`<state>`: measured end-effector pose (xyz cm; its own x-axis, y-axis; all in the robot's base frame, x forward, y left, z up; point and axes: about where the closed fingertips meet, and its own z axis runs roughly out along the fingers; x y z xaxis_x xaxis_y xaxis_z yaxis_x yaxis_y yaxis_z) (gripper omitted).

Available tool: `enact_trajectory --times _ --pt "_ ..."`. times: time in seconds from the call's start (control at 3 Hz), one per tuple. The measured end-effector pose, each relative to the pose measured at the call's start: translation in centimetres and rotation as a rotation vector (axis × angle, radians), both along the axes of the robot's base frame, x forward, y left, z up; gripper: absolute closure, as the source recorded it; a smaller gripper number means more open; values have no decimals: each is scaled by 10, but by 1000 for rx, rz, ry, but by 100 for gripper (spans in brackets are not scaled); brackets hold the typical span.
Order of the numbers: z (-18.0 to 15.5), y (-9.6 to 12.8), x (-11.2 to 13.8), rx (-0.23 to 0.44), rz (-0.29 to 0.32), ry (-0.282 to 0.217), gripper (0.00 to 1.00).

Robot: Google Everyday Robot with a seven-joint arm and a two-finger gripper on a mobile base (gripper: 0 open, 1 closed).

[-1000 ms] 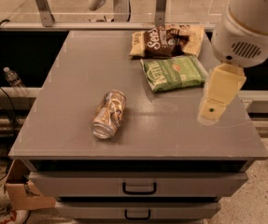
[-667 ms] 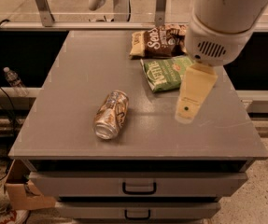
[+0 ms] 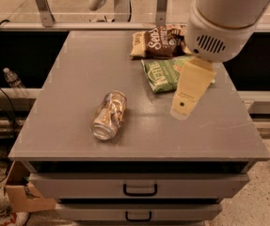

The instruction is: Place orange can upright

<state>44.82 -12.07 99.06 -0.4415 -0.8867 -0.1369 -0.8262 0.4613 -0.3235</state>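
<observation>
My gripper (image 3: 182, 108) hangs over the right side of the table (image 3: 68, 79). A green chip bag (image 3: 165, 74) and a brown chip bag (image 3: 159, 41) crowd the far side. Leftward, bare surface runs to the orange can (image 3: 109, 115) lying on its side.

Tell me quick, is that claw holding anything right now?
Claw: open or closed cannot be told. It hangs over the table, apart from the orange can, which lies on its side, not held.

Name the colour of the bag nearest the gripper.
Green bag, camera view; the gripper hangs by its near corner.
</observation>
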Motion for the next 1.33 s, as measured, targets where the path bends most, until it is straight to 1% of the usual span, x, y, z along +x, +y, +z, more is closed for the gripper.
enact_trajectory --times 0.33,0.67,1.0,1.33 --pt "-7 12 11 62 -55 35 0" --pt "-25 28 35 178 -164 145 0" --pt "-46 45 55 278 -293 245 0" --pt "-59 57 61 309 -441 275 0"
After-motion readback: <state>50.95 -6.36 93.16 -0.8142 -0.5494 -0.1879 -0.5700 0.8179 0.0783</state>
